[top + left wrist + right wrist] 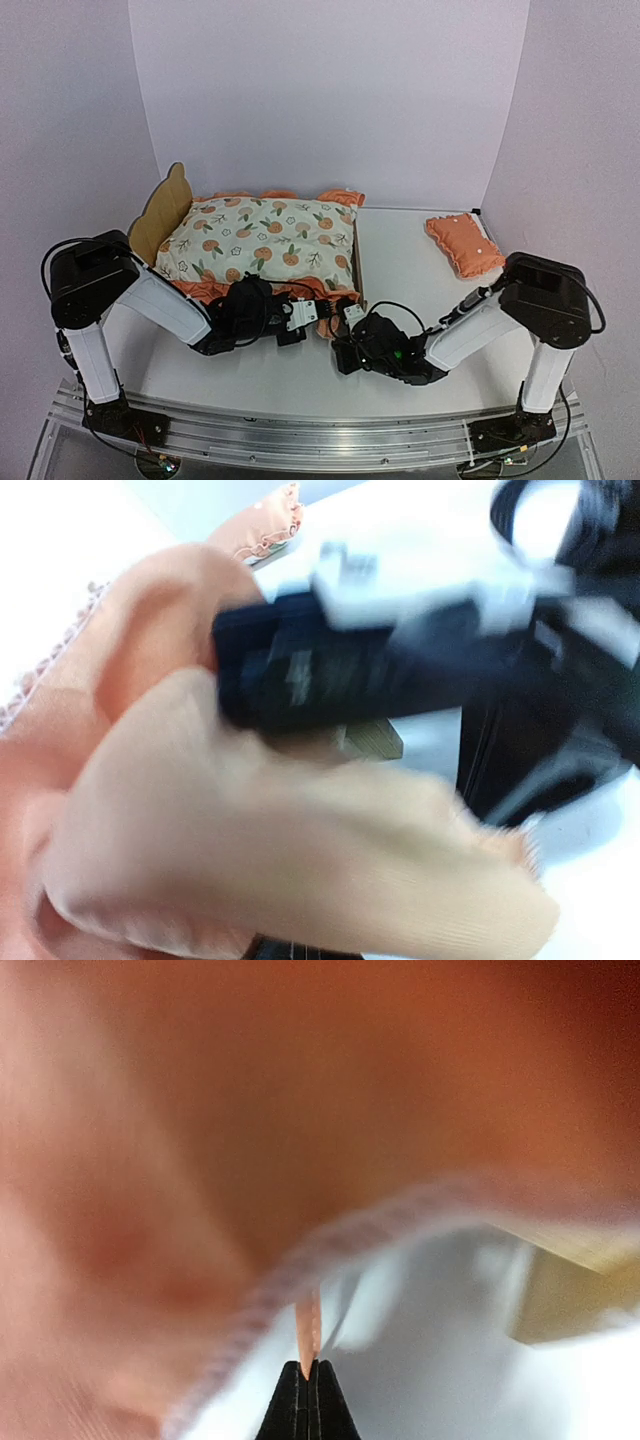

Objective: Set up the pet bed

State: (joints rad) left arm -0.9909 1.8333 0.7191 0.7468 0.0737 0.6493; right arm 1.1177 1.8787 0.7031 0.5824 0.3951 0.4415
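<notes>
Two robot arms stand at the near edge of the white counter (pixel 420 290). Both arms bend in low toward the middle, and their tips meet just in front of the bed.

The right tool (pixel 342 338) is closed tight. Seen from its own camera, its two black fingers (pixel 300 1400) are pressed together. A thin strip of the orange frill (pixel 308 1325) is pinched between them. That frill is the edge of the mattress pad (pixel 265 238), so the right tool has hold of the pad.

The left tool (pixel 305 322) is just beside it, at the same near end of the pad. It is closed all the way too. Its own camera is very blurry and full of orange cloth. I cannot tell if it has any cloth in its grip.

The pet bed (pixel 160 220) sits on the left half of the counter, right behind the two tools. A bit of its light wood shows in both close views (pixel 375 738) (pixel 570 1280). The pad with the orange fruit print lies on top of the bed and covers most of it. Its frill hangs over the near end.

The bumpy wooden headboard stands up at the far left end of the bed.

A small orange pillow (pixel 463 243) lies far off to the right on the counter, well apart from the bed.
</notes>
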